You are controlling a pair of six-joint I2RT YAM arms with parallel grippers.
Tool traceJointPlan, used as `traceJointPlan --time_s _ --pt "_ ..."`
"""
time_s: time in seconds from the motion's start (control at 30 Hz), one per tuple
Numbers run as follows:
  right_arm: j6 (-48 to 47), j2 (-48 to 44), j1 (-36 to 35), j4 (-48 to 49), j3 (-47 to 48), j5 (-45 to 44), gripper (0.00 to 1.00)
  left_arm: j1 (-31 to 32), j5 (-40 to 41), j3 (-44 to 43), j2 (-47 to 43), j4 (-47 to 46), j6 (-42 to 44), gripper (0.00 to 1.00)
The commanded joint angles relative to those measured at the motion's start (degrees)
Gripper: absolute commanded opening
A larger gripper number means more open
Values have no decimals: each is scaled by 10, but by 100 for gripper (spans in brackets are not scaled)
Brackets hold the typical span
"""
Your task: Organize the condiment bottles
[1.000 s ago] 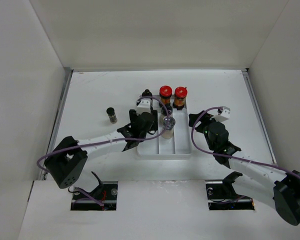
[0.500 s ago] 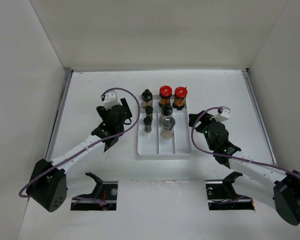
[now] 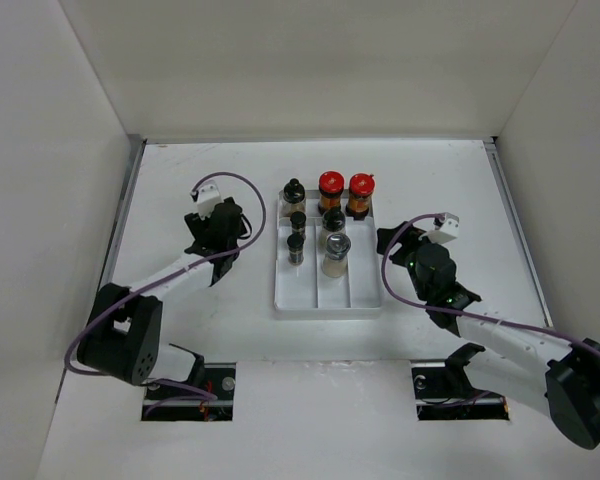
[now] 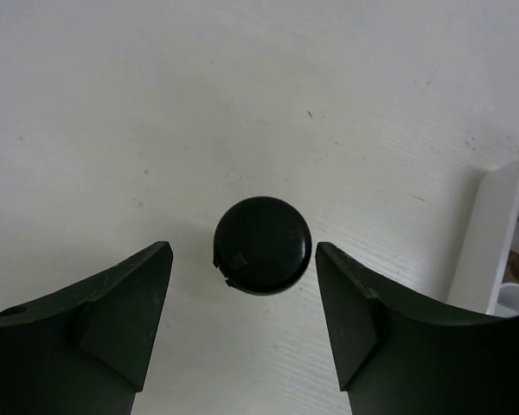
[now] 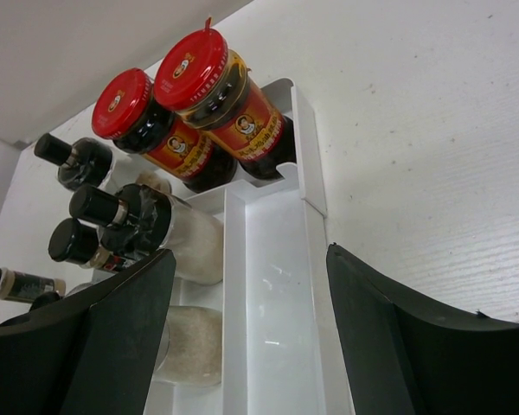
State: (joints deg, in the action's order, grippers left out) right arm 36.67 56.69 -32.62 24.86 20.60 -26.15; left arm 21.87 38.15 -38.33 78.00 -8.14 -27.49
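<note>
A loose black-capped condiment bottle (image 4: 262,245) stands upright on the table left of the tray. In the left wrist view I look straight down on its cap. My left gripper (image 4: 243,259) hangs over it, open, one finger on each side with a gap to the cap. In the top view this gripper (image 3: 218,238) hides the bottle. The white divided tray (image 3: 327,300) holds two red-capped jars (image 3: 330,183) (image 3: 361,185), several black-capped bottles (image 3: 294,190) and a silver-capped one (image 3: 337,245). My right gripper (image 3: 392,243) is open at the tray's right side, holding nothing.
In the right wrist view the tray's right compartment (image 5: 277,303) lies bare between the open fingers of the right gripper (image 5: 251,255), with the red-capped jars (image 5: 190,69) at its far end. White walls enclose the table on three sides.
My left arm left the tray and swung left, coming down over the loose black-capped bottle. The silver-capped bottle stays in the tray. The right arm has not moved.
</note>
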Motion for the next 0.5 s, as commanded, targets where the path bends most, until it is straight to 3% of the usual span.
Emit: traceJointPlan --time_s 0.0,0.23,0.47 --pt "-4 1 -2 27 14 8 78 -15 -18 -9 16 -55 2 64" --pt "-3 6 -5 28 16 13 78 -21 -17 -29 57 -82 14 56" --pt "-3 9 -5 28 16 13 78 -7 -9 -30 59 -87 22 34"
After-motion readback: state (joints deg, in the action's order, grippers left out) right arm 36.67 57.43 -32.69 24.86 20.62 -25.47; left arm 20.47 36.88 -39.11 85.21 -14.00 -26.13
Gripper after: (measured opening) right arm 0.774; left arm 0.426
